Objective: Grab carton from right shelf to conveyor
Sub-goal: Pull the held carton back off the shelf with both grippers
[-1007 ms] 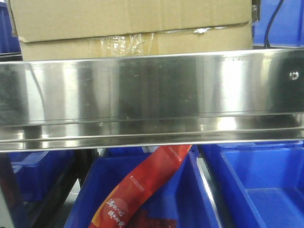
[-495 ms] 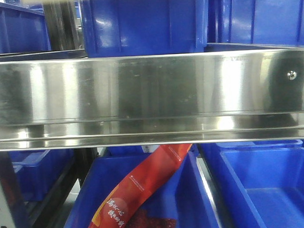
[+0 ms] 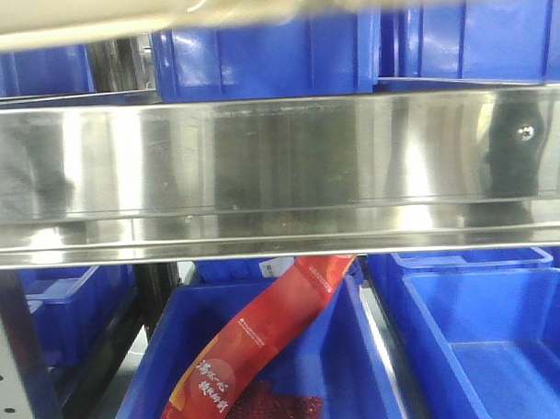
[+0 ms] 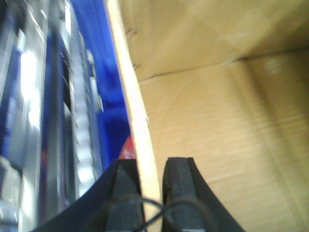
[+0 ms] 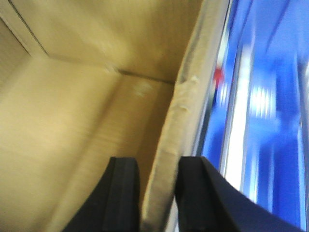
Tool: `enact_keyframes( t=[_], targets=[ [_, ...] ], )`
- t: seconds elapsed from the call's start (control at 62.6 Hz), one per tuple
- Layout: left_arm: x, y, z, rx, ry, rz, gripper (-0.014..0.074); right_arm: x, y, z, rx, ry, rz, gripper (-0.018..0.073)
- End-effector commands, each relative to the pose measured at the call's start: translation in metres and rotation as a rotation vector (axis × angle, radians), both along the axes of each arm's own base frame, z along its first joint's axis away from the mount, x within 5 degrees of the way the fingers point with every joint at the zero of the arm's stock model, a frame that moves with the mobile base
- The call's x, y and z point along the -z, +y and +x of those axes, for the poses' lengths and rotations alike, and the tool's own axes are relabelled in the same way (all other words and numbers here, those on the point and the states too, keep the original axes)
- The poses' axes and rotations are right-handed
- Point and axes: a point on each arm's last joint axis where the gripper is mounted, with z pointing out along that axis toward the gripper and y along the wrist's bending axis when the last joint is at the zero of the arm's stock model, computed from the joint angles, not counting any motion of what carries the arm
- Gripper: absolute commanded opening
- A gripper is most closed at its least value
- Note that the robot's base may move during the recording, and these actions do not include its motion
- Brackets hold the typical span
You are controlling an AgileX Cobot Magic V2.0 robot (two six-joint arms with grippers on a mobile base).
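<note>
Only a blurred tan strip of the carton (image 3: 80,28) shows at the top edge of the front view, above the right shelf's shiny steel rail (image 3: 278,164). In the left wrist view my left gripper (image 4: 150,166) is shut on the carton's thin left wall (image 4: 140,111), one finger inside the box and one outside. The right wrist view shows my right gripper (image 5: 158,166) shut on the carton's right wall (image 5: 186,106) in the same way. Both wrist views look into the open brown interior. The conveyor is out of view.
Blue plastic bins (image 3: 265,58) stand on the shelf behind the rail. Below it are more blue bins (image 3: 487,349), one holding a red packet (image 3: 257,348). A grey perforated upright (image 3: 19,366) stands at lower left. A small screw (image 3: 527,131) sits on the rail.
Earlier the carton stood on the shelf just behind the rail. It has risen, uncovering the blue bins behind it, and now only its blurred bottom shows at the top.
</note>
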Motion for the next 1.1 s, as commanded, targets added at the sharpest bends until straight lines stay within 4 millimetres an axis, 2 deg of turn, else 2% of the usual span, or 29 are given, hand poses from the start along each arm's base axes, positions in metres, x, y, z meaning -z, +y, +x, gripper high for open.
enact_keyframes(
  t=[0.0,1.086],
  targets=[
    [-0.0090,-0.0031,-0.0125,0.058,-0.046,-0.049,-0.0016,0.0025,0.0006,-0.0083,-0.024,-0.045,0.031,-0.0068],
    [-0.0096,-0.0026,-0.0133,0.058,-0.048,-0.051,-0.0016,0.0032,0.0011,-0.0097,-0.025,-0.069,0.054,-0.0068]
  ],
)
